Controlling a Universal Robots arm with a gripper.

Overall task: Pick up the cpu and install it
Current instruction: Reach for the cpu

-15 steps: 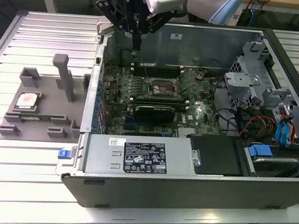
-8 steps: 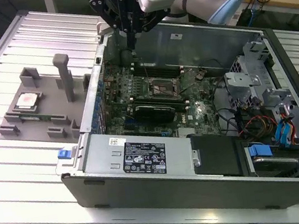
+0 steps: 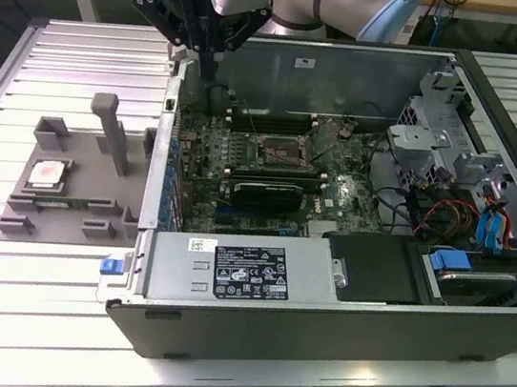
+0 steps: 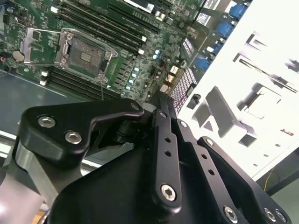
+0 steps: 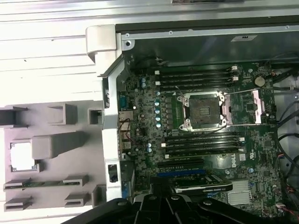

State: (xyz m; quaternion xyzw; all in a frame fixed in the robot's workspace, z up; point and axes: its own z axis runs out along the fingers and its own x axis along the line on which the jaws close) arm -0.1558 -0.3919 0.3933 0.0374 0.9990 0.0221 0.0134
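Note:
The cpu [image 3: 48, 174] is a small square chip with a silvery top. It lies flat in a pocket of the grey fixture tray [image 3: 68, 206] at the exterior view's left, outside the computer case. In the first wrist view the cpu [image 5: 22, 155] sits on the same tray. My gripper [image 3: 210, 71] hangs over the case's back left corner, above the motherboard, well apart from the cpu. Its fingers [image 4: 160, 100] are drawn together with nothing between them. The motherboard socket [image 5: 204, 109] stands empty, its metal frame [image 5: 240, 108] folded back.
The open computer case [image 3: 252, 281] lies on a ribbed metal table [image 3: 53, 309]. A tall grey post [image 3: 111, 129] rises from the fixture tray beside the cpu. Memory slots [image 5: 196, 77] flank the socket. Drive cages and cables [image 3: 461, 194] fill the case's right side.

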